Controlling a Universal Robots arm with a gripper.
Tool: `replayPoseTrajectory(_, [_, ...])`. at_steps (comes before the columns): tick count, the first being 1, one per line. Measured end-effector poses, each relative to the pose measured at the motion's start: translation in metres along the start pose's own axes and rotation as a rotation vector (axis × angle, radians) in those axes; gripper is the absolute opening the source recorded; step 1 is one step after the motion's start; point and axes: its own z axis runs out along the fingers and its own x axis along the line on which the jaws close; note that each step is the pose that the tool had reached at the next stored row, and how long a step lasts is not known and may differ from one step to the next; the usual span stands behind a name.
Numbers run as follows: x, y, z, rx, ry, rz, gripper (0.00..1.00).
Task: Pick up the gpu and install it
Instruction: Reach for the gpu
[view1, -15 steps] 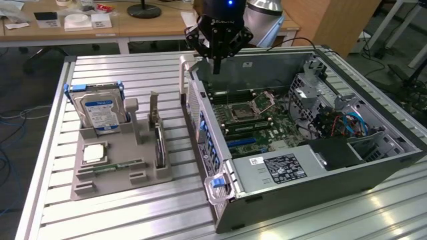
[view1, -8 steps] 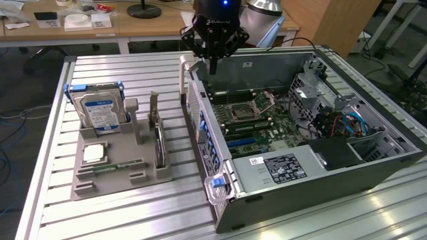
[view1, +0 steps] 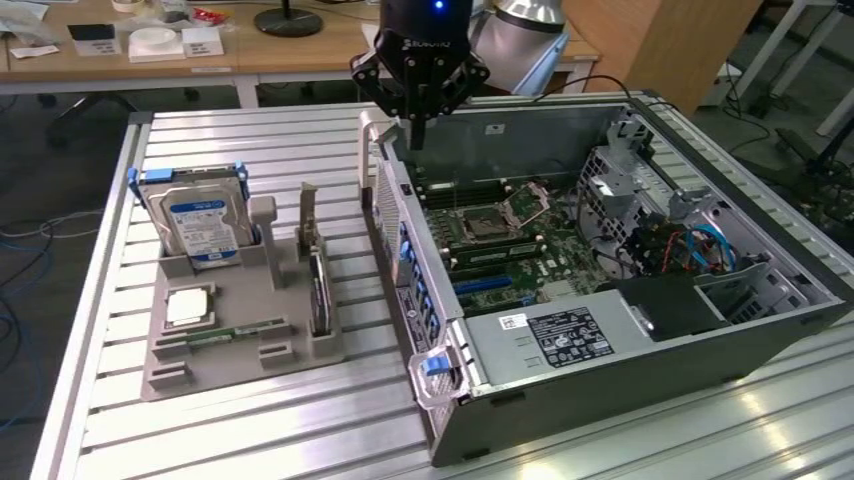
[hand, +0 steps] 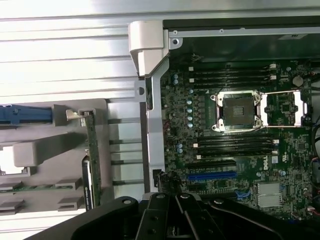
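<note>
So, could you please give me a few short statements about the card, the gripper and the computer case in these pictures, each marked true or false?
1. The gripper holds the card. False: the gripper is shut and empty, above the edge of the computer case; the card stands on its edge in the gray holder.
2. The hard drive stands upright in the gray holder. True.
3. The card sits in the blue slot of the motherboard. False: the blue slot is empty.
4. The computer case is open, and the motherboard can be seen inside it. True.
</note>
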Motion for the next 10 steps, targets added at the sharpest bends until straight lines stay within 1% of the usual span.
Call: replayPoseTrajectory(10, [0.015,-0.0011,0.0,0.0,0.0,0.0,0.11])
